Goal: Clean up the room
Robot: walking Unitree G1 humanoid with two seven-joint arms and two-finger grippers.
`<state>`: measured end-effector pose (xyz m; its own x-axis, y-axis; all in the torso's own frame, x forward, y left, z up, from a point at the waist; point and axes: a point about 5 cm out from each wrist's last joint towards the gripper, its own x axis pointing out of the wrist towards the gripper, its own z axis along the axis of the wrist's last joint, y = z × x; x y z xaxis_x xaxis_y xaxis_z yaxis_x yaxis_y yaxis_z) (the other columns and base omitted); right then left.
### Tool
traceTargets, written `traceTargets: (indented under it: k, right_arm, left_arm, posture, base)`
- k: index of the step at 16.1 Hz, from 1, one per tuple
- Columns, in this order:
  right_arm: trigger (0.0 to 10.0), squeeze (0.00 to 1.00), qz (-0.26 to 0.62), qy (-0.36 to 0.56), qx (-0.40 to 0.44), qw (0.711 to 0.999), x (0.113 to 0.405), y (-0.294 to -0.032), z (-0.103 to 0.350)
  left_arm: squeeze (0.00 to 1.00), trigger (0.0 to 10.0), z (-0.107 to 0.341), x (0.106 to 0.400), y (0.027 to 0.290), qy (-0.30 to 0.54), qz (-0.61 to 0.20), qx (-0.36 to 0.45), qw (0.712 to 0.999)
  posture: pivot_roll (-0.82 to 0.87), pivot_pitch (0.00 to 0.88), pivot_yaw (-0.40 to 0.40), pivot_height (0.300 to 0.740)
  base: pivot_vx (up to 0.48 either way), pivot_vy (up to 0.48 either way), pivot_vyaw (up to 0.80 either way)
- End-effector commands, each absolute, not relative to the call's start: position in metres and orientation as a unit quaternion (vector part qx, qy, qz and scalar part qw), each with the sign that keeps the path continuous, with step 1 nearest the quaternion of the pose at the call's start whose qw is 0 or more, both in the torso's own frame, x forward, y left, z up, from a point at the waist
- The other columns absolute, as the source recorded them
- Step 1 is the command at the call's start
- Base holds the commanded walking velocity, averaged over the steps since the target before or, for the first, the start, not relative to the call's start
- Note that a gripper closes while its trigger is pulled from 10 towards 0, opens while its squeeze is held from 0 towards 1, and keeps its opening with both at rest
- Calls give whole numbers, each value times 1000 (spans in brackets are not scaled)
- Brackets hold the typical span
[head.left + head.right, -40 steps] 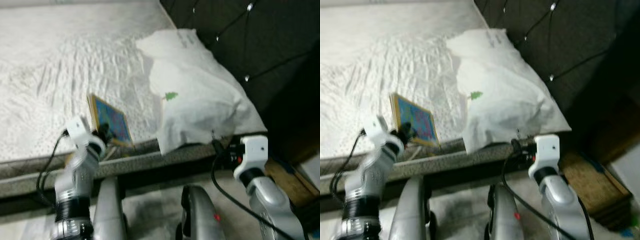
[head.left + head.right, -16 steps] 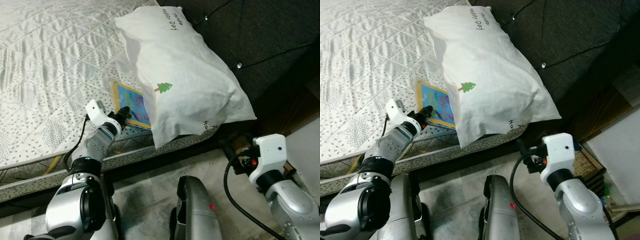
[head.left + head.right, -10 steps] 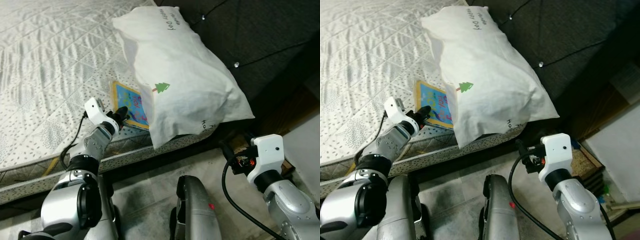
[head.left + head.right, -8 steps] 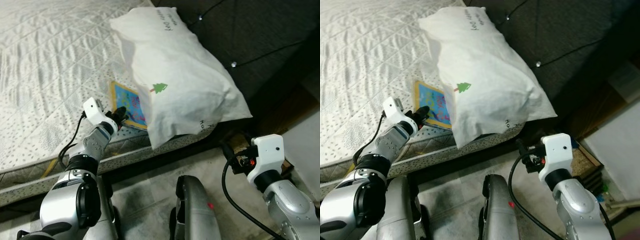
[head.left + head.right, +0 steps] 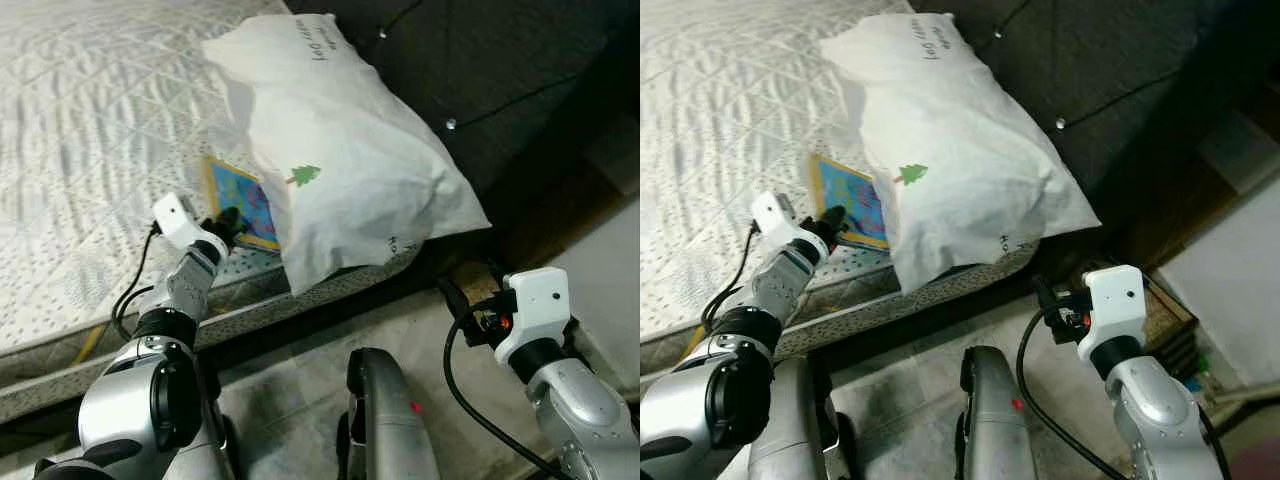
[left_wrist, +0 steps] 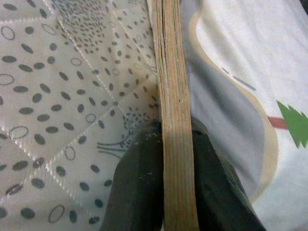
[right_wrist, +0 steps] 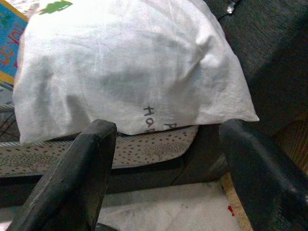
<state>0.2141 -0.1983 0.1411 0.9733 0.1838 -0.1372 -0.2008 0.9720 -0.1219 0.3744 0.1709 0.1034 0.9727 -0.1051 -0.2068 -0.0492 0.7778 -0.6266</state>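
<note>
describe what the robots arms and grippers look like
Both arms are silver metal with rounded joints, a black band and a loose black cable. Each wrist carries a white box. The left gripper and right gripper each have two long black fingers; red shows by the right wrist.

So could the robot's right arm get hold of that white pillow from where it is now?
Probably yes. The right gripper is open and aimed at the pillow, which overhangs the mattress edge with only open floor between. The left gripper is busy pinching the book.

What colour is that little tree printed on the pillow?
Green, on the white pillow; the tree shows best in the left eye view.
</note>
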Motion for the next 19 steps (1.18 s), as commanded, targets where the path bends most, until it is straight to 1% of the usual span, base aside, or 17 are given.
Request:
traceTargets:
  k: [1,4,5,6,9,10,13,17,19]
  right_arm:
    - [10000,0,93,72,-71,990,213,-202,138]
    - [10000,0,93,73,-72,990,212,-202,138]
    - [10000,0,93,72,-72,990,213,-201,138]
    - [10000,0,93,71,-72,991,213,-201,138]
    - [10000,0,93,70,-71,991,215,-200,136]
    - [10000,0,92,68,-69,991,217,-199,136]
    - [10000,0,95,64,-64,991,221,-195,133]
    - [10000,0,101,57,-58,992,229,-189,132]
    - [10000,0,100,47,-51,993,240,-186,130]
  left_arm:
    - [0,10000,104,374,181,113,8,-321,940]
    - [0,10000,102,374,179,118,6,-324,939]
    - [549,10000,99,373,178,125,2,-325,938]
    - [1000,10000,97,372,177,133,-1,-324,937]
    - [1000,10000,95,372,184,139,20,-315,939]
    - [1000,10000,99,373,193,133,28,-305,943]
    - [1000,10000,105,374,204,127,36,-292,947]
    - [1000,10000,106,374,211,133,49,-281,949]
    - [1000,10000,105,372,213,130,43,-273,952]
  posture:
    - [-257,184,-107,575]
    - [-257,185,-106,575]
    - [-256,184,-104,575]
    - [-255,185,-102,575]
    - [-248,178,-97,575]
    - [-239,170,-92,575]
    - [-213,156,-84,575]
    - [-188,137,-75,575]
    - [-140,112,-70,575]
  base:
    - [0,0,0]
    - [0,0,0]
    - [0,0,0]
    - [0,0,0]
    - [0,0,0]
    - [0,0,0]
    - [0,0,0]
    - [0,0,0]
    - [0,0,0]
